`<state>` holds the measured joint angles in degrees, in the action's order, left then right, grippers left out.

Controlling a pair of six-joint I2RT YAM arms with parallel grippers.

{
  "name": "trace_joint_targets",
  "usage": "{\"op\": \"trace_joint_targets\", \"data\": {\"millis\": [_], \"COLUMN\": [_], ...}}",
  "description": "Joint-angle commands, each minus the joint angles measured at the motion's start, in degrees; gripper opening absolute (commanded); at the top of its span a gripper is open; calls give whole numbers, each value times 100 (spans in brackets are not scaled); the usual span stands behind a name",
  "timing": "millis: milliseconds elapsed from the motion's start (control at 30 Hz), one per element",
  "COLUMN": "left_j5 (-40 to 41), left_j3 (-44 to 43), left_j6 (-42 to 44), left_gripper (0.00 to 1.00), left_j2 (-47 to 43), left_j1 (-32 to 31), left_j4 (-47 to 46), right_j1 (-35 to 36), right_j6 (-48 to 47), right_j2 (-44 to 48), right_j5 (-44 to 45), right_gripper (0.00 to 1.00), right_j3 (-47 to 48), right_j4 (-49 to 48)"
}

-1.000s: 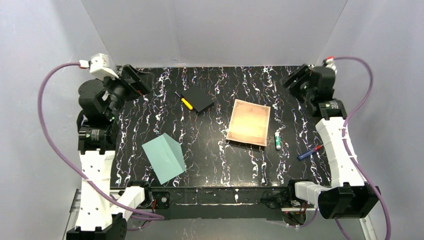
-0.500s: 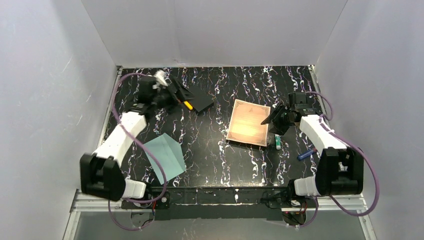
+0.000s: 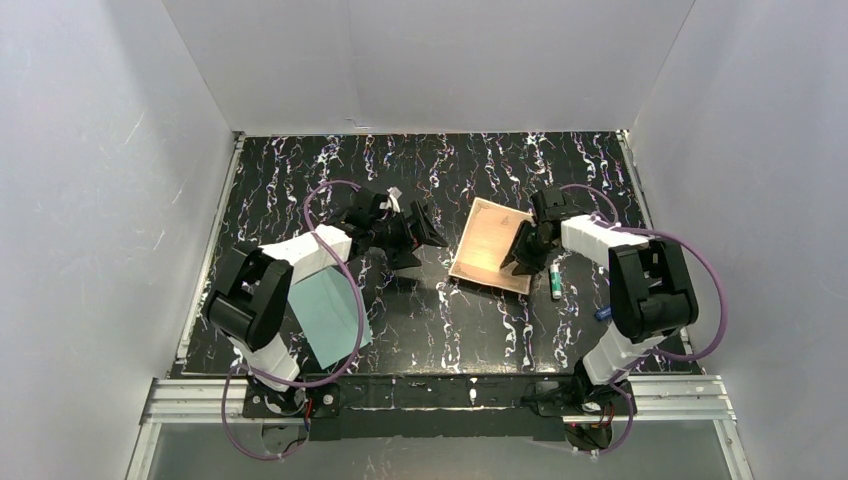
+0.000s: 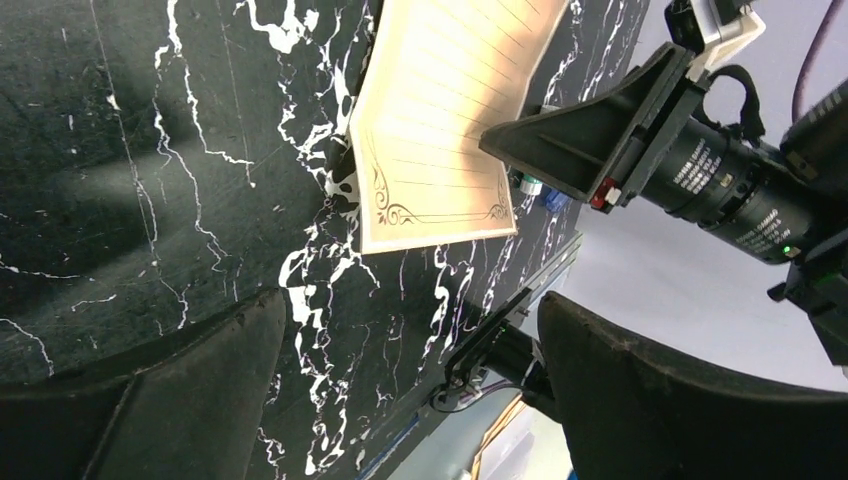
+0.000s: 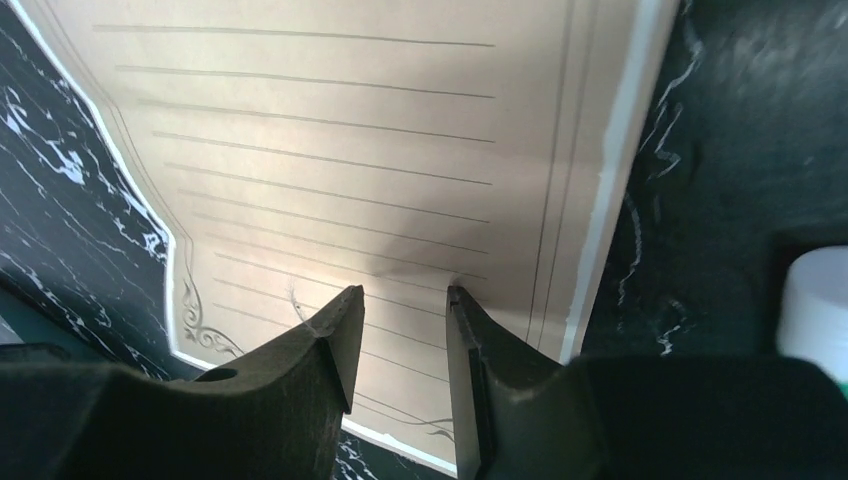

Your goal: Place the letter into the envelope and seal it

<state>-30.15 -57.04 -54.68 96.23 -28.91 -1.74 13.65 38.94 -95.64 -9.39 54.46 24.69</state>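
Note:
The letter (image 3: 485, 245) is a tan sheet with a dark ornamental border, lying right of the table's centre. It also shows in the left wrist view (image 4: 440, 120) and fills the right wrist view (image 5: 350, 150). My right gripper (image 3: 519, 256) is over the letter's right part, its tips (image 5: 400, 298) down on the paper with a narrow gap between them. My left gripper (image 3: 432, 230) is wide open and empty just left of the letter; its fingers (image 4: 150, 400) frame bare table. The teal envelope (image 3: 330, 315) lies at the near left, partly hidden by my left arm.
A green tube with a white cap (image 3: 556, 280) lies just right of the letter, and shows in the right wrist view (image 5: 815, 300). A blue pen (image 3: 603, 312) lies behind my right arm. The black pad is mostly hidden under my left arm. Grey walls enclose the table.
Both arms have swung in to the middle of the table. My right gripper has come down onto the letter. My left gripper has moved right, over the black pad, to the letter's left edge.

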Motion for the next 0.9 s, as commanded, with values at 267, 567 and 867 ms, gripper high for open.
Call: {"op": "trace_joint_targets", "data": {"millis": [267, 567, 867], "left_j5": [1296, 607, 583], "left_j3": [1408, 2050, 1943], "left_j6": [-36, -332, -803], "left_gripper": [94, 95, 93], "left_j2": [-1336, -1244, -383], "left_j1": [-80, -80, -80], "left_j4": [-43, -782, -1869], "right_j1": [1391, 1875, 1992], "right_j6": [3345, 3882, 3056], "right_j2": [1399, 552, -14], "right_j5": [579, 545, 342], "right_gripper": [46, 46, 43], "right_j3": [-2370, -2119, -1389], "right_j4": [-1735, -2233, -1898]}}
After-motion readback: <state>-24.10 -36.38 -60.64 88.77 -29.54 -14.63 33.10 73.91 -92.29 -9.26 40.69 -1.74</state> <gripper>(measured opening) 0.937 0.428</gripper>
